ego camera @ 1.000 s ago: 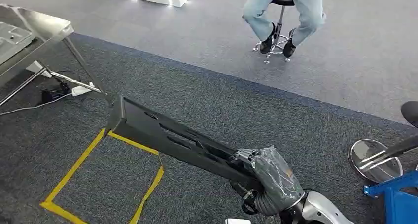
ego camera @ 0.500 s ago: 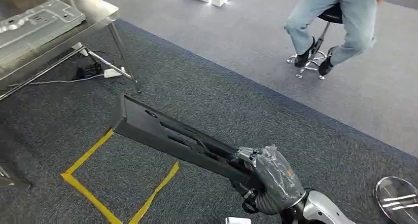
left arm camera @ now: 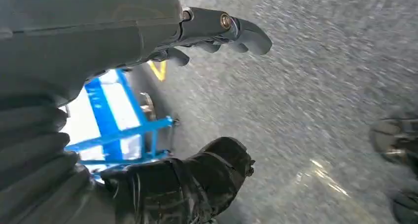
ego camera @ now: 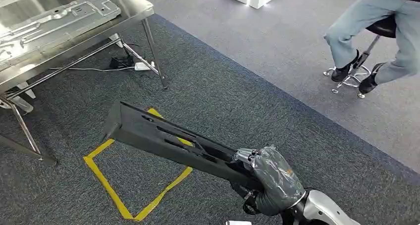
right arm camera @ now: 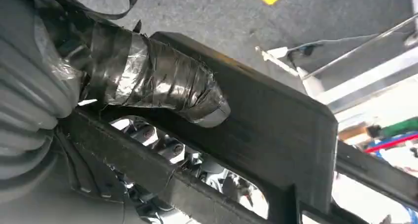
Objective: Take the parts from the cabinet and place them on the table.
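- While the right hand (ego camera: 270, 178), wrapped in grey tape, holds one end of the long black slotted metal part (ego camera: 163, 138), the carrying step is in hand: in the right wrist view the taped thumb (right arm camera: 162, 86) presses on the flat face of the part and darker fingers show through a slot, so the hand is clamped on it.
- The part is in the air above the dark grey carpet (ego camera: 237, 101); its free end points toward the steel counter (ego camera: 131, 9) but is well apart from it.
- The left hand (left arm camera: 197, 105) holds nothing; its fingers (left arm camera: 246, 34) and thumb stand apart over the blurred floor.
- In my judgement the next move asks the robot to come nearer to the counter, lift the long part above the counter edge, and lay it flat on a bare place.
- A silver stamped metal panel (ego camera: 54, 19) lies already on the counter, so the free room is limited.
- The counter legs (ego camera: 154, 54) and the cables with a power strip (ego camera: 126, 64) under it may catch the long end.
- A yellow tape square (ego camera: 136, 183) marks the carpet below the part.
- A person in blue jeans (ego camera: 376, 22) sits on a stool to the right, well apart.
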{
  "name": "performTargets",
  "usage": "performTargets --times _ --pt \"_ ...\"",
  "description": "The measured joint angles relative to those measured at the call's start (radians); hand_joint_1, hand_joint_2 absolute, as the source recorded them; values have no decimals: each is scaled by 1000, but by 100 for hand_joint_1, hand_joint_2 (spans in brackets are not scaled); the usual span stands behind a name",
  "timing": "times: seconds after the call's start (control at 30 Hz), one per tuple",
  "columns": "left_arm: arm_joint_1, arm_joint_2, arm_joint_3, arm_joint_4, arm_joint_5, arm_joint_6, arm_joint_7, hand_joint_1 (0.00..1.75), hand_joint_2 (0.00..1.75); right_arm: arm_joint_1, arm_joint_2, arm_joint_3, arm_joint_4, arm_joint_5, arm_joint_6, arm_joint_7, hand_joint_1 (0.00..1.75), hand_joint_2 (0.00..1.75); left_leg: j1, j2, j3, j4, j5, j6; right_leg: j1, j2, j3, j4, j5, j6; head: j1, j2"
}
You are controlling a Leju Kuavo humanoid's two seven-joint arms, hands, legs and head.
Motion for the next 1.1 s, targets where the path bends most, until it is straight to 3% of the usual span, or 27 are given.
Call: performTargets --times 0.03,0.07,0.1,0.13,0.17,0.2,0.3,0.33,0.37,0.4,0.43,0.5,0.53,0.57,0.63,0.67,0.7,0.73,0.8,0.83,0.87,0.9,0.93,1.0,1.03,1.07,1.1 --pt "1 -1 0 0 1 0 -3 0 175 0 0 0 0 -2 0 -1 175 175 -1 0 -14 8 15 4 2 -12 6 0 -6 0 0 0" --pt "2 -2 0 0 3 0 -4 0 175 -1 0 0 0 -3 0 -2 175 175 -2 0 -3 -27 49 10 4 -23 13 -1 -11 -1 0 0" --pt "3 -2 0 0 4 0 -7 0 175 -1 0 0 0 -5 0 -3 175 175 -5 3 28 -101 99 20 6 -35 23 -1 -18 -1 0 0" --pt "4 -2 0 0 4 1 -8 0 175 -1 0 -2 0 -5 0 -3 175 175 -13 20 69 -190 149 32 6 -45 33 -3 -24 -1 0 0" --pt "4 0 0 0 5 2 -10 0 175 -1 0 -3 0 -5 0 -4 175 175 -31 71 100 -268 169 48 6 -55 40 -10 -28 2 0 0" --pt "2 0 0 0 5 3 -10 0 175 1 0 -5 0 -5 0 -4 175 175 -42 88 116 -278 154 50 12 -66 47 -14 -31 7 0 0" --pt "1 2 0 0 5 3 -15 0 175 -1 1 -6 0 -5 0 -4 175 175 -45 51 118 -302 153 56 13 -100 58 -37 -32 17 -2 0" --pt "1 2 0 0 5 3 -15 0 175 -3 1 -7 0 -5 0 -4 175 175 -42 40 133 -323 156 58 18 -107 72 -46 -36 24 -1 0" --pt "6 0 0 0 5 3 -15 0 175 -5 1 -8 0 -5 0 -4 175 175 -31 30 153 -342 165 57 11 -59 73 -31 -45 26 2 0" --pt "4 -1 0 0 5 3 -15 0 175 -5 1 -10 0 -5 0 -4 175 175 -28 20 163 -352 165 60 12 -14 53 10 -63 26 -1 0" --pt "2 -1 0 0 5 3 -15 0 175 -5 1 -13 0 -5 0 -6 175 175 -28 11 164 -353 164 66 11 10 9 86 -94 26 3 0" --pt "-1 -2 0 0 5 3 -15 0 175 -2 1 -14 0 -5 1 -5 175 175 -27 -17 164 -350 159 70 9 22 -91 238 -139 32 3 0" --pt "-2 -2 0 0 5 3 -15 0 175 -1 1 -14 0 -5 1 -5 175 175 -27 -31 164 -347 156 70 8 22 -117 262 -131 36 3 0" --pt "-2 -2 0 0 6 3 -15 0 175 -2 1 -15 0 -7 1 -5 175 175 -25 -46 166 -342 153 68 5 22 -120 242 -101 39 5 0" --pt "-1 -2 0 0 8 5 -15 0 175 -2 1 -19 0 -21 1 0 175 175 -17 -77 168 -323 140 57 -5 33 -68 97 3 50 5 0" --pt "0 -2 0 0 10 6 -15 0 175 -2 1 -20 0 -28 1 2 175 175 -14 -90 163 -308 130 48 -15 72 -39 18 36 57 5 0" --pt "-2 -1 0 0 11 8 -15 0 175 -1 2 -21 2 -32 1 3 175 175 -18 -100 152 -291 122 39 -15 113 -32 4 11 57 7 0" --pt "-2 -1 0 0 11 9 -14 0 175 0 2 -21 0 -34 2 4 175 175 -18 -112 146 -288 122 37 -14 103 -31 8 15 40 4 0" --pt "5 -1 0 0 12 9 -14 0 175 -1 2 -22 0 -37 2 5 175 175 -11 -134 140 -295 128 26 -4 82 -29 8 15 28 4 0" --pt "7 0 0 0 12 9 -14 0 175 -2 2 -23 0 -37 2 5 175 175 -9 -141 140 -293 128 21 -9 71 -25 3 17 19 5 0" --pt "10 -2 0 0 15 10 -14 0 175 -4 2 -23 0 -39 8 12 175 175 -10 -96 134 -281 121 19 -10 60 -18 -3 19 13 3 0" --pt "8 -3 0 0 15 10 -13 0 175 -3 2 -24 0 -40 16 22 175 175 -15 -34 121 -244 99 12 -8 53 -11 -7 17 8 -5 0" --pt "5 -2 0 0 18 12 -12 0 175 -4 2 -24 0 -42 22 31 175 175 -10 -11 90 -184 69 6 -5 42 -7 -9 16 4 -4 0" --pt "1 -3 0 0 18 13 -12 0 175 -3 1 -28 0 -44 26 43 175 175 -2 -1 13 -40 14 0 -1 26 -5 -9 12 0 -5 0" --pt "1 -3 0 0 18 13 -12 0 175 -3 1 -32 0 -45 27 46 175 175 -1 0 -11 0 9 -1 -1 20 -4 -9 11 1 -5 0" --pt "2 -3 0 0 18 13 -12 0 175 -4 1 -36 0 -47 27 49 175 175 0 0 -10 -9 28 1 -1 16 -2 -9 9 1 -5 0" --pt "4 -3 0 0 19 13 -11 0 175 -4 1 -42 0 -48 29 51 175 175 0 0 17 -64 66 4 -1 13 1 -9 7 2 -5 0"
